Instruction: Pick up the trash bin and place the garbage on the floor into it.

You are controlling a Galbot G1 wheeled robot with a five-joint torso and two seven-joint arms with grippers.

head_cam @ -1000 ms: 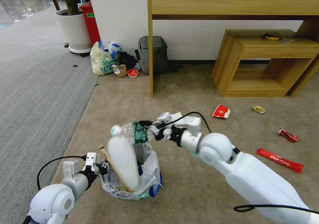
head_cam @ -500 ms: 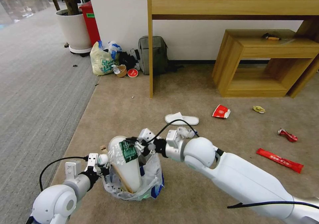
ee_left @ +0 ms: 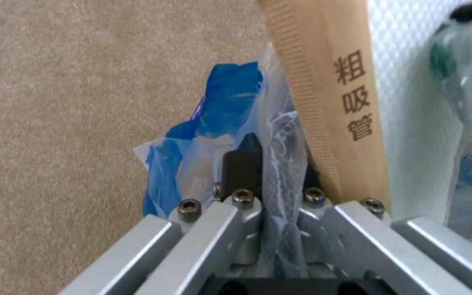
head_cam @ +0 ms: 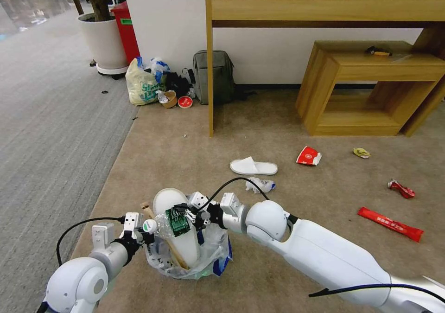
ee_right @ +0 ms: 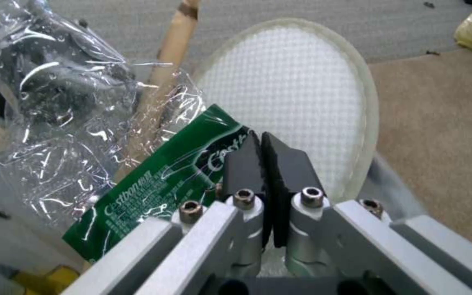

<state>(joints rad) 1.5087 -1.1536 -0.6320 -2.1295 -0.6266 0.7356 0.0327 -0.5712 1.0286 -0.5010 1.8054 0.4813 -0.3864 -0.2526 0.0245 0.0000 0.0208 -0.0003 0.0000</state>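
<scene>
The bin (head_cam: 190, 257) is held by its bag in the left gripper (head_cam: 139, 234), while a crushed bottle (head_cam: 174, 220) is pinched above it by the right gripper (head_cam: 191, 214).

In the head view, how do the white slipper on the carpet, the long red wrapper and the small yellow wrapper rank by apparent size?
Largest to smallest as they look:
1. Long red wrapper
2. White slipper, nearly alike; the wrapper lies nearer the camera, so this order is unsure
3. Yellow wrapper, clearly smallest
</scene>
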